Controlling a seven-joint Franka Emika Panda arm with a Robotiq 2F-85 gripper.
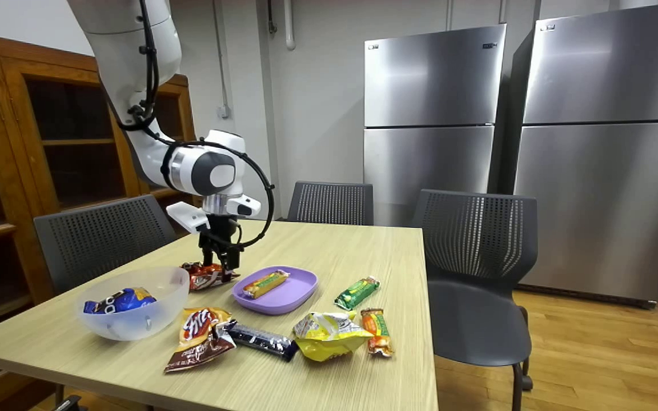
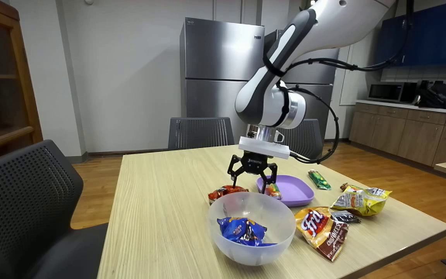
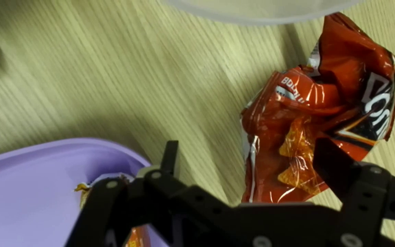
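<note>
My gripper (image 3: pixel 247 151) points down with its fingers spread wide, close above the table. A crumpled red chip bag (image 3: pixel 286 103) lies beneath it, partly across the gap between the fingers. In the wrist view the right finger (image 3: pixel 333 161) covers part of that bag; whether they touch I cannot tell. The left finger (image 3: pixel 170 156) is over wood between the bag and a purple plate (image 3: pixel 29 199). On the plate rests a yellow-wrapped bar (image 1: pixel 265 284), mostly hidden behind the gripper in the wrist view.
A translucent bowl (image 2: pixel 254 254) holds a blue bag (image 2: pixel 242 230), right beside the red bag. Around the plate lie a Fritos bag (image 1: pixel 200 337), a dark bar (image 1: pixel 263 341), a yellow bag (image 1: pixel 332 342), an orange bar (image 1: pixel 377 331) and a green bar (image 1: pixel 357 294). Chairs surround the table.
</note>
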